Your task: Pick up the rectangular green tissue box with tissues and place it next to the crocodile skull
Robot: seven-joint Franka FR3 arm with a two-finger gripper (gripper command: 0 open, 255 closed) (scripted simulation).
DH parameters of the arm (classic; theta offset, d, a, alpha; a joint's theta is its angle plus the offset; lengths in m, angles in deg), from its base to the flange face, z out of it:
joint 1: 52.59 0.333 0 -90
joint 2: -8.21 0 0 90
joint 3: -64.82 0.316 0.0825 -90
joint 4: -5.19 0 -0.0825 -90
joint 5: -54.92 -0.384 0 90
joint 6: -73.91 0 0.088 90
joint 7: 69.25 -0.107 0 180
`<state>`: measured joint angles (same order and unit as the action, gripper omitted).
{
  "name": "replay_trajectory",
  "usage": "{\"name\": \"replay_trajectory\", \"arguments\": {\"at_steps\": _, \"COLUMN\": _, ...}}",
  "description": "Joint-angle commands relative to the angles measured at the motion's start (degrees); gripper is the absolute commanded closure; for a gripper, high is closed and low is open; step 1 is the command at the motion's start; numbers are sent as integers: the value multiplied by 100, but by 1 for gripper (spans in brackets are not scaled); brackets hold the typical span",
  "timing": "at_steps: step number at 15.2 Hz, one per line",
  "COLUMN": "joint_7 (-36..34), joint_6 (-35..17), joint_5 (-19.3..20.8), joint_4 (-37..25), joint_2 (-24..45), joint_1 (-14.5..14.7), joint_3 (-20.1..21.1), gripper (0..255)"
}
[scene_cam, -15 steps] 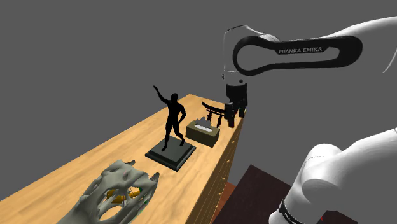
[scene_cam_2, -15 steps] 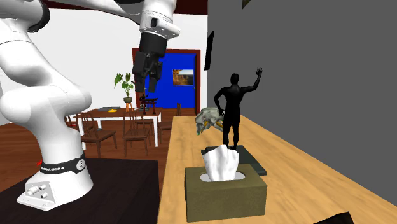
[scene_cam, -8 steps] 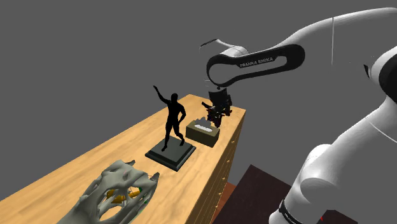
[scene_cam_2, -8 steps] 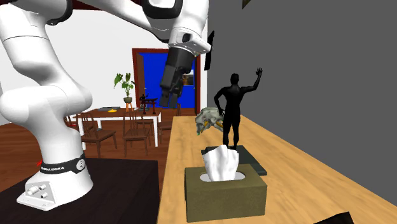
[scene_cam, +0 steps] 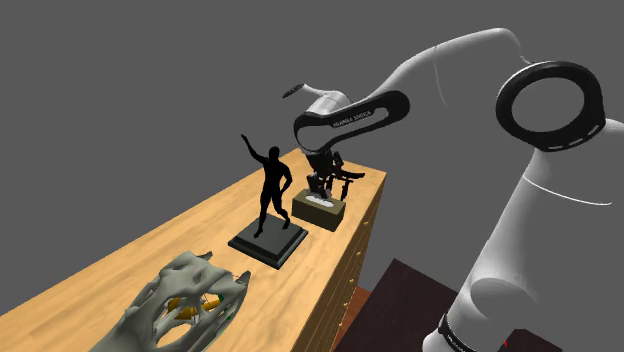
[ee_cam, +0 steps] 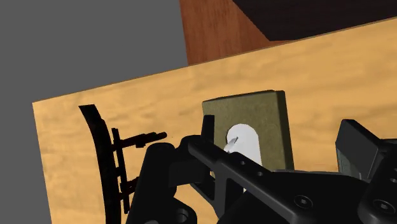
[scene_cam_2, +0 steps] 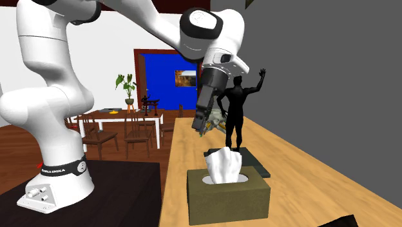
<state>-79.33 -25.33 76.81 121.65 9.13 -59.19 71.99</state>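
The olive-green tissue box (scene_cam: 320, 211) with a white tissue sticking out stands near the far end of the wooden tabletop (scene_cam: 150, 250). In the second exterior view the tissue box (scene_cam_2: 227, 193) is close to the camera. My gripper (scene_cam: 320, 186) hangs just above it, open and holding nothing. In the wrist view the box (ee_cam: 254, 118) lies below the gripper (ee_cam: 283, 141), between fingers that stand apart. The pale crocodile skull (scene_cam: 185, 305) lies at the near end of the table. In the second exterior view the skull (scene_cam_2: 216, 122) is partly hidden behind the gripper (scene_cam_2: 201, 122).
A black statue of a figure (scene_cam: 268, 200) on a dark square base stands between box and skull. A small black gate-shaped ornament (scene_cam: 347, 176) sits just beyond the box, near the table's end. A grey wall runs along the table. A dining table with chairs (scene_cam_2: 122, 126) stands far off.
The arm has swung from beside the table, on the robot base's side, toward the shoulder view's left and lowered. The gripper now hangs over the tissue box. The things on the table have not moved.
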Motion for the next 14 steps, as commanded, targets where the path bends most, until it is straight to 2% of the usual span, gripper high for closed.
{"name": "replay_trajectory", "arguments": {"at_steps": 1, "joint_7": -115, "joint_6": 13, "joint_5": 298, "joint_4": -382, "joint_2": 487, "joint_1": -11, "joint_3": -18, "gripper": 0}}
{"name": "replay_trajectory", "arguments": {"at_steps": 4, "joint_7": -257, "joint_6": 97, "joint_5": 703, "joint_4": -1002, "joint_2": 1197, "joint_1": 13, "joint_3": -79, "gripper": 0}}
{"name": "replay_trajectory", "arguments": {"at_steps": 5, "joint_7": -263, "joint_6": 103, "joint_5": 725, "joint_4": -1041, "joint_2": 1238, "joint_1": 20, "joint_3": -88, "gripper": 0}}
{"name": "replay_trajectory", "arguments": {"at_steps": 12, "joint_7": -333, "joint_6": -436, "joint_5": 841, "joint_4": -545, "joint_2": 1248, "joint_1": -112, "joint_3": -188, "gripper": 0}}
{"name": "replay_trajectory", "arguments": {"at_steps": 14, "joint_7": -333, "joint_6": -436, "joint_5": 841, "joint_4": -545, "joint_2": 1247, "joint_1": -112, "joint_3": -188, "gripper": 0}}
